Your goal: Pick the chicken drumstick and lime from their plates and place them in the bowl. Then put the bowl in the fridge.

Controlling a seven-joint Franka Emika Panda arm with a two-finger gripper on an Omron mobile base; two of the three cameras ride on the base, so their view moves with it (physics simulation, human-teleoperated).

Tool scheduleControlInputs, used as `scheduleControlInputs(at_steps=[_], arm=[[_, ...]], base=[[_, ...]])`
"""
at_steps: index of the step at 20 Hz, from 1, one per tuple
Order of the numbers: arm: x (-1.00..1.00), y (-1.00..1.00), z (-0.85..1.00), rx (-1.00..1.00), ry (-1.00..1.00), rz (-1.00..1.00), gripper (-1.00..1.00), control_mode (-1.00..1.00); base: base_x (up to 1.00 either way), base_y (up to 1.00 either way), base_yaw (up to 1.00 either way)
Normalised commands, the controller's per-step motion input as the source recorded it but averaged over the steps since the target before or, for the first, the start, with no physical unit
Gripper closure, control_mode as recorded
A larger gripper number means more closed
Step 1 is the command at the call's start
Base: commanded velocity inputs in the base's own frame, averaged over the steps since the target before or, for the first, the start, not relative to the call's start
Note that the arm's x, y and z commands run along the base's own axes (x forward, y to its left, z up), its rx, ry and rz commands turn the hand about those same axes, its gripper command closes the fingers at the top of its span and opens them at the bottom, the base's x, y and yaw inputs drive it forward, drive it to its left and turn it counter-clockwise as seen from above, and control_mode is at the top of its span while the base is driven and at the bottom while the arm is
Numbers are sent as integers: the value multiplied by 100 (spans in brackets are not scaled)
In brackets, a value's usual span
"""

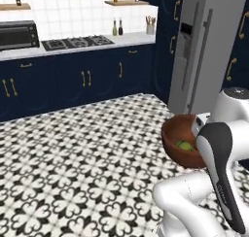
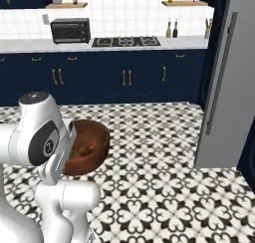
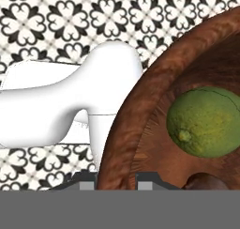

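Bowl [image 1: 182, 141] carried above the patterned floor [image 1: 73, 173], held by its rim in the end effector [image 3: 117, 179], whose two dark tips sit one on each side of the rim wall, clenched on it. Seen from the hand camera, the lime [image 3: 206, 122] rests inside at about three o'clock of the frame, and a dark reddish-brown lump at five o'clock is probably the chicken drumstick [image 3: 206, 181]; in the right base view a brown piece lies in the bowl's hollow.

The fridge [image 1: 197, 51] stands at about one o'clock from the bowl in the left base view, tall and grey, with a long handle and a black dispenser panel; its door looks closed. The step in hand appears to be the carry to the fridge. To do it well, the bowl should stay level, since a rim grip on one side lets it tip and the round lime could roll out. The door would need to be open before the bowl can reach a shelf.

The bowl is deep, round and wood-grained, dark reddish-brown; the lime is smooth and yellowish-green.
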Motion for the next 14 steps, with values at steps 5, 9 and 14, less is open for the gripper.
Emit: scheduleControlInputs(at_steps=[5,9,14], arm=[[0,0,0,0,0,0,100,100],[0,0,0,0,0,0,100,100],[0,0,0,0,0,0,100,100]], base=[[100,0,-13],[100,0,-28],[100,5,-39]])
